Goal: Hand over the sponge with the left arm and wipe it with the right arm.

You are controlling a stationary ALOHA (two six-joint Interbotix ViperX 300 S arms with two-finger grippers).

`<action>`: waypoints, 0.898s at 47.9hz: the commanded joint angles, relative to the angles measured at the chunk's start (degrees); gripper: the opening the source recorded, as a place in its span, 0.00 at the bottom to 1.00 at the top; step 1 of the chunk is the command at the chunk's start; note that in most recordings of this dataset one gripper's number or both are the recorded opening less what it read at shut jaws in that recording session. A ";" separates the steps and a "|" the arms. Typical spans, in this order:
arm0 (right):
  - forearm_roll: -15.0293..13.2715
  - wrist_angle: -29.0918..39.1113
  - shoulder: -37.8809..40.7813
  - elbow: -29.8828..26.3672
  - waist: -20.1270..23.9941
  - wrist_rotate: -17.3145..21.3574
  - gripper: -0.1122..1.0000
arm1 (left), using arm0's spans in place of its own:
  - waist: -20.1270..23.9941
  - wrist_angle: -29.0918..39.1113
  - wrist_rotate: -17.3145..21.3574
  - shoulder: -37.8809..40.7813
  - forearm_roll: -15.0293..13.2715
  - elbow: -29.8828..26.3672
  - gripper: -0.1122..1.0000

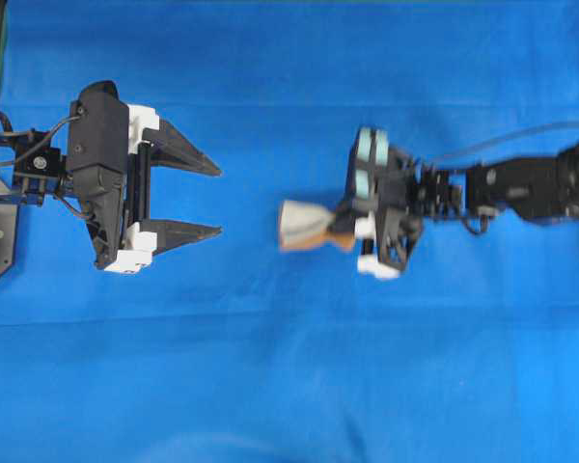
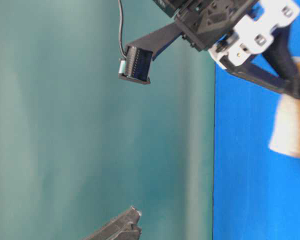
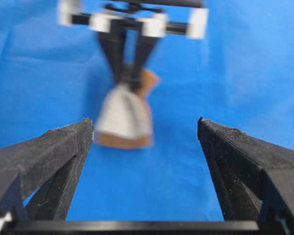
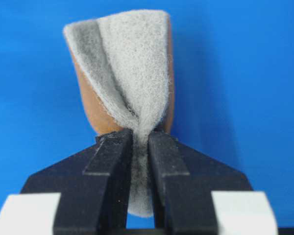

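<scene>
The sponge (image 1: 304, 225) is grey-white with an orange-brown layer, and it is pinched at its right end by my right gripper (image 1: 342, 225), the one with teal patches. In the right wrist view the fingers (image 4: 110, 156) squeeze the sponge (image 4: 127, 68) so that it folds around them; my right gripper (image 4: 140, 136) is shut on it. The sponge is blurred in the left wrist view (image 3: 123, 117) and the table-level view (image 2: 290, 127). My left gripper (image 1: 217, 201), with a plain black housing, is open and empty, a short way left of the sponge. Its fingertips (image 3: 85, 127) frame the sponge from a distance.
A blue cloth (image 1: 289, 386) covers the whole table. The left arm's base and cables (image 1: 19, 169) sit at the left edge. A teal backdrop (image 2: 65, 125) fills the table-level view beyond the table edge.
</scene>
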 commanded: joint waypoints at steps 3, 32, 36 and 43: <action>-0.79 0.00 -1.05 0.18 -7.56 -1.41 0.24 | -0.18 -0.44 -0.09 -0.18 0.09 -0.53 0.86; -0.44 -1.05 -1.05 0.09 -8.79 -2.02 0.24 | -0.18 -0.18 -0.09 -0.18 0.09 -0.44 0.86; 0.79 -0.97 -1.05 0.18 -5.27 -1.49 0.24 | -0.18 -0.18 -0.18 -0.18 0.09 -0.44 0.86; 3.25 -1.32 -1.05 -0.35 2.02 -0.62 0.24 | -0.18 -0.18 -0.18 -0.18 0.09 -0.44 0.86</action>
